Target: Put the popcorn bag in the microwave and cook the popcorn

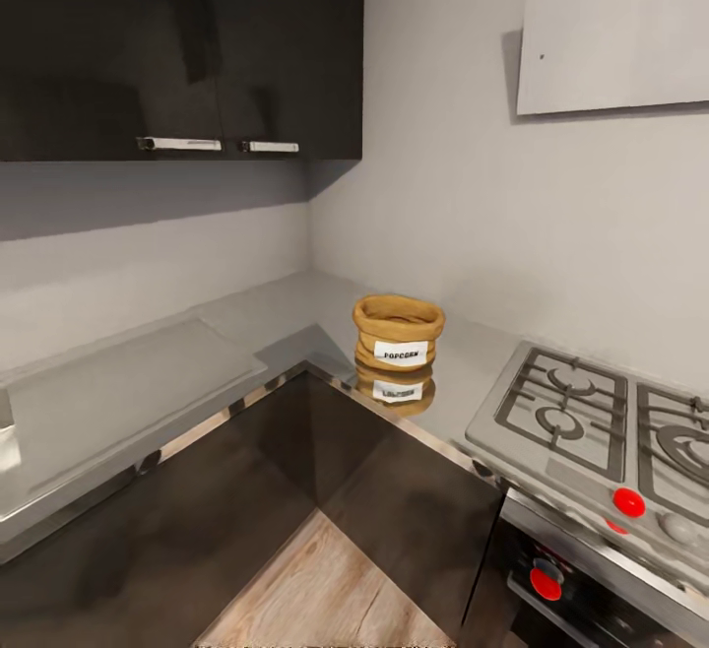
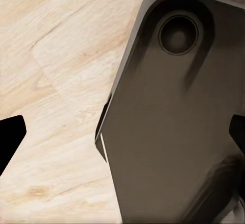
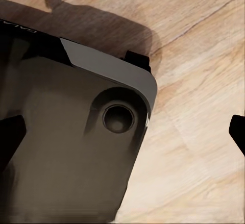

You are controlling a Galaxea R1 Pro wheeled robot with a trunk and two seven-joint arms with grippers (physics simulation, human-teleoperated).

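Note:
The popcorn bag [image 1: 398,333], a squat tan sack with a rolled rim and a white POPCORN label, stands upright on the shiny steel countertop [image 1: 286,318] near the inner corner of the L, just left of the gas hob. Its reflection shows on the steel below it. The microwave and the popcorn itself are out of view. My left gripper [image 2: 123,137] hangs over the wood floor and my dark base, its fingertips [image 2: 10,142] wide apart, so it is open and empty. My right gripper [image 3: 123,134] is likewise open and empty above the base.
The gas hob [image 1: 591,421] with grey grates and red knobs lies at the right, under a white extractor hood [image 1: 615,28]. Dark wall cabinets [image 1: 177,37] hang at the upper left. Dark base cabinets [image 1: 295,471] front the counter, with wood floor [image 1: 325,589] before them.

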